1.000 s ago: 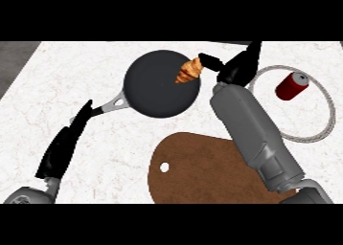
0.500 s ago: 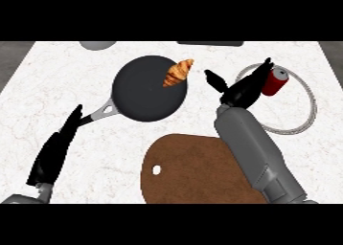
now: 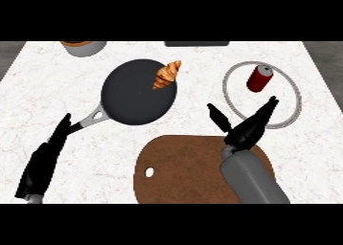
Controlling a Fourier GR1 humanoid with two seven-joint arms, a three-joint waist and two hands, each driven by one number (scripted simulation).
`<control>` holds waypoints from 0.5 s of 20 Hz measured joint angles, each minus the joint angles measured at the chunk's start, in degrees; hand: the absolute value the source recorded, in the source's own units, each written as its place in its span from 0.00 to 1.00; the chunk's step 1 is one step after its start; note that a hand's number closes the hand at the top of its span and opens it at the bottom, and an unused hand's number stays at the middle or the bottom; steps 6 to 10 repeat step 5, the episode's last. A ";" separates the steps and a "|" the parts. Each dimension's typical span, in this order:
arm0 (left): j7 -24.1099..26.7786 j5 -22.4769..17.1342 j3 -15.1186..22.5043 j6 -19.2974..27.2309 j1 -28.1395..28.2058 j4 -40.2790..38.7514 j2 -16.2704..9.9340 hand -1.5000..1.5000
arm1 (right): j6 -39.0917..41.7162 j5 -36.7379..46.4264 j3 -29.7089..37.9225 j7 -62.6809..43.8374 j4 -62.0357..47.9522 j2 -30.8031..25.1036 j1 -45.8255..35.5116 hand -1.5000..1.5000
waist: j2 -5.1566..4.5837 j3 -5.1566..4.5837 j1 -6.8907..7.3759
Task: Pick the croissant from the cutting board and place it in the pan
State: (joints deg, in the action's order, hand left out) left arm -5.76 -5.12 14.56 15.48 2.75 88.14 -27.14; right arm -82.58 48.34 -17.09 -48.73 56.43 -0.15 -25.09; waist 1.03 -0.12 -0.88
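The right hand [image 3: 244, 128] is drawn back from the pan [image 3: 137, 94], fingers spread and empty above the cutting board [image 3: 185, 172]; the croissant [image 3: 167, 74] is left at the pan's upper-right rim.

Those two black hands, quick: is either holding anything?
Left hand: open, fingers straight, holding nothing.
Right hand: open, fingers spread, holding nothing.

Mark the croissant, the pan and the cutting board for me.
croissant [image 3: 166, 75]: head view, middle of the pastry, at the pan's upper right rim.
pan [image 3: 135, 98]: head view, bare dark bottom.
cutting board [image 3: 185, 167]: head view, bare brown surface left of the right forearm.
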 measured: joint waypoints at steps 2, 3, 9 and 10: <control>-0.16 -0.01 -0.53 -0.02 0.35 0.44 -0.19 0.50 | -0.45 1.76 -1.96 0.05 4.74 0.02 5.59 0.00 | -0.02 -0.01 -0.37; 0.14 0.05 -0.89 0.01 0.36 0.17 -0.17 0.50 | -0.68 2.64 -2.82 0.27 7.50 0.03 8.67 0.00 | -0.07 -0.02 -0.54; 0.80 0.10 -1.05 0.03 1.08 0.16 0.23 0.50 | -0.60 4.66 -4.31 0.72 13.44 0.07 14.78 0.00 | -0.13 -0.03 -0.82; 0.80 0.10 -1.05 0.03 1.08 0.16 0.23 0.50 | -0.60 4.66 -4.31 0.72 13.44 0.07 14.78 0.00 | -0.13 -0.03 -0.82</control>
